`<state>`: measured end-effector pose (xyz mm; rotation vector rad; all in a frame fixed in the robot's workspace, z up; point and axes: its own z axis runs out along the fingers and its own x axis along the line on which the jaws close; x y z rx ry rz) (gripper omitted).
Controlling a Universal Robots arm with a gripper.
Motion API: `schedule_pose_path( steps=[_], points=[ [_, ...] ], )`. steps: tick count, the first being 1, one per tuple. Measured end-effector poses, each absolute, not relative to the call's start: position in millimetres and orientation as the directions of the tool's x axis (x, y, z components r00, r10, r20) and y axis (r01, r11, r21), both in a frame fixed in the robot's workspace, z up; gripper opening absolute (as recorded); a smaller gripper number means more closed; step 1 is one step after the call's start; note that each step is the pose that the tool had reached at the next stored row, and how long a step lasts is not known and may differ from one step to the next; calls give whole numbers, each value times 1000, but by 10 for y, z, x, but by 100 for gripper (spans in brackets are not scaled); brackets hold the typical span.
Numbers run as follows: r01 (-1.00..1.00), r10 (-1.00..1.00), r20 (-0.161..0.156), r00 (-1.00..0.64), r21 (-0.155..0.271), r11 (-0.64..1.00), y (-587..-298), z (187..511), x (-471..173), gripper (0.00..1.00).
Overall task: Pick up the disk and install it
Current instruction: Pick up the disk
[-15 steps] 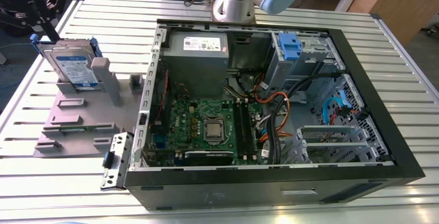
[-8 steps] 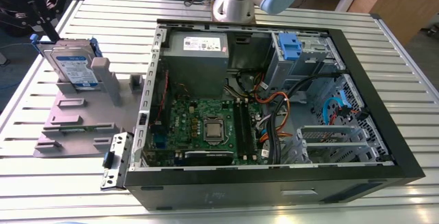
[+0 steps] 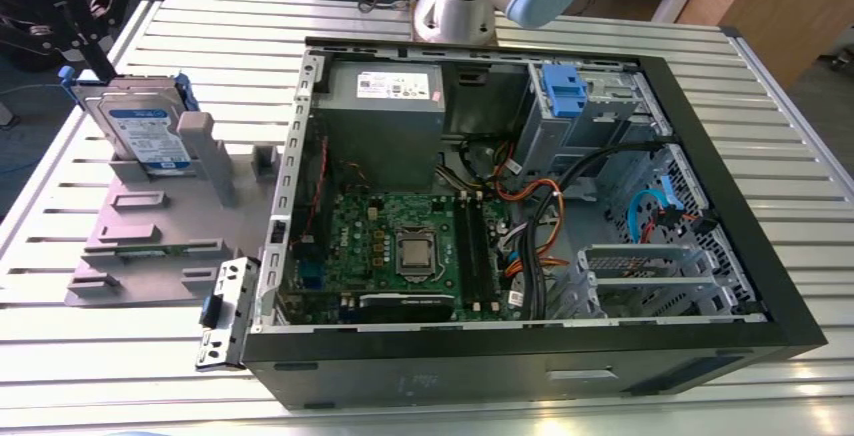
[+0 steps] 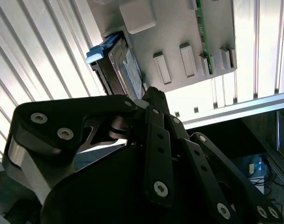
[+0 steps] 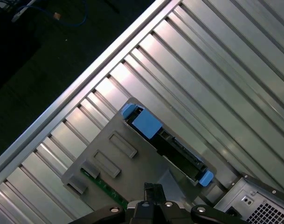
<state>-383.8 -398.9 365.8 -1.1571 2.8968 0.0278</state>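
Observation:
The disk (image 3: 144, 128) is a silver drive with a blue-and-white label and blue rails. It stands on edge in a grey holder (image 3: 147, 226) on the slatted table, at the exterior view's left. My black gripper (image 3: 96, 56) hangs just above the disk's top far corner, close to it or touching it. In the second wrist view the gripper's linkage (image 4: 151, 98) sits right over the disk (image 4: 125, 65). The first wrist view looks down on the disk's top edge (image 5: 165, 140) with its blue end tabs, the gripper (image 5: 153, 191) beside it.
An open black computer case (image 3: 534, 351) lies on the table to the holder's right, with a green motherboard (image 3: 400, 246), cables and a blue-railed drive bay (image 3: 567, 91). A narrow green board (image 4: 201, 28) rests on the holder. A loose metal bracket (image 3: 227, 311) lies beside the case.

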Motion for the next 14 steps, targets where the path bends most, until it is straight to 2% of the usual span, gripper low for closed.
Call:
schedule_pose_path(
  steps=[2,4,14],
  points=[
    [-690,-689,-27,-724,8,724,-3989,3657,-3838,11],
    [-754,-754,-27,-657,8,657,-3989,3657,-3838,11],
    [-757,-757,-27,-653,8,653,-3989,3657,-3838,11]
  ],
)
